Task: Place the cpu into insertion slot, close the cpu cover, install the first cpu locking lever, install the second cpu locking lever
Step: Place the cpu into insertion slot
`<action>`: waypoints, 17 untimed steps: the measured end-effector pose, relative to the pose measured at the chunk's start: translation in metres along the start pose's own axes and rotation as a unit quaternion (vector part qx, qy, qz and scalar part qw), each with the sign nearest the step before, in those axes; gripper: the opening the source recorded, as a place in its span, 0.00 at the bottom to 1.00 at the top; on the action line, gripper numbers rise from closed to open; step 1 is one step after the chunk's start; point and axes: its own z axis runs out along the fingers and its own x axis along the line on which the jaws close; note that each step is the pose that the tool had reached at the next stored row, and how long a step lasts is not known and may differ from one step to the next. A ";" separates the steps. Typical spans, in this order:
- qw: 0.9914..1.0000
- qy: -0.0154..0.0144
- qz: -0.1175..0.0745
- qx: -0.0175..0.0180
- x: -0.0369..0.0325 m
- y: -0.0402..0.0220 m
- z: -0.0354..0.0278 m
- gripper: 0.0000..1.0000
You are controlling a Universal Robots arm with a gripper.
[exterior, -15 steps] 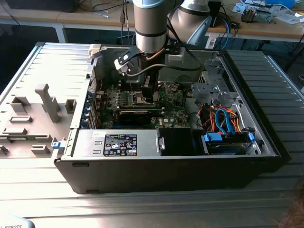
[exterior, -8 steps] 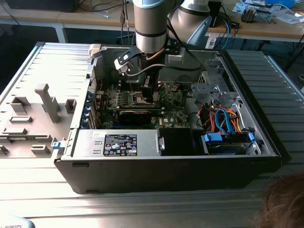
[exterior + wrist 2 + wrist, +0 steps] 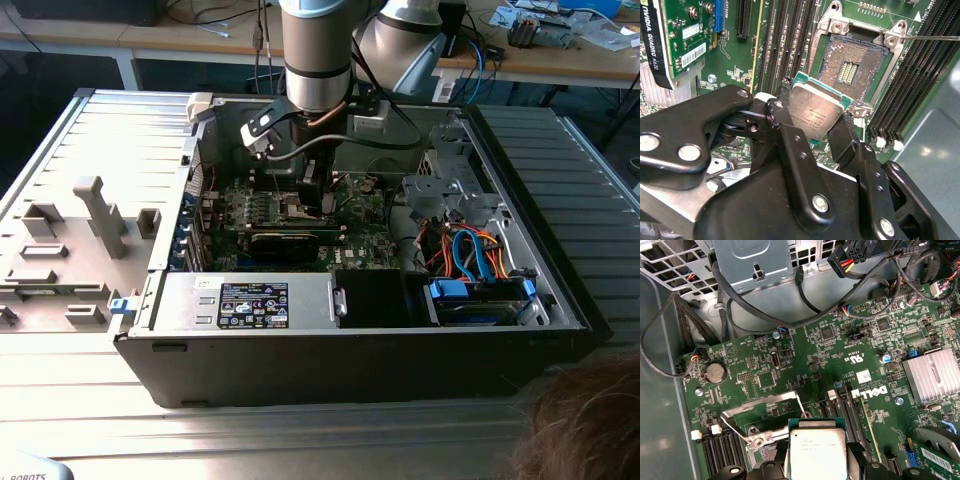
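My gripper (image 3: 812, 119) is shut on the cpu (image 3: 816, 111), its black fingers (image 3: 779, 111) pinching two opposite edges of the silver-topped chip. The cpu hangs tilted just above and beside the insertion slot (image 3: 849, 67), which lies open with its contact field bare. In the first wrist view the cpu (image 3: 817, 452) sits between the fingers over part of the slot's rim (image 3: 759, 442), and the cpu cover (image 3: 762, 405) stands raised behind it. A thin wire lever (image 3: 932, 37) sticks out from the slot's corner. In the exterior view the gripper (image 3: 308, 195) hovers low over the green board inside the case.
Memory slots (image 3: 790, 40) flank the socket on both sides. A black graphics card (image 3: 285, 240) lies in front of it, and a finned heatsink (image 3: 932, 375) is nearby. Cables and a drive cage (image 3: 465, 250) fill the exterior view's right. A person's hair (image 3: 590, 420) shows at the corner.
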 end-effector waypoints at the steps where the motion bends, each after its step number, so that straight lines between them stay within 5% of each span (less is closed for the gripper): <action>1: 1.000 0.000 0.001 0.000 0.0000 0.0000 0.0000 0.55; 17: 1.000 -0.001 0.010 0.000 0.0000 0.0000 0.0006 0.55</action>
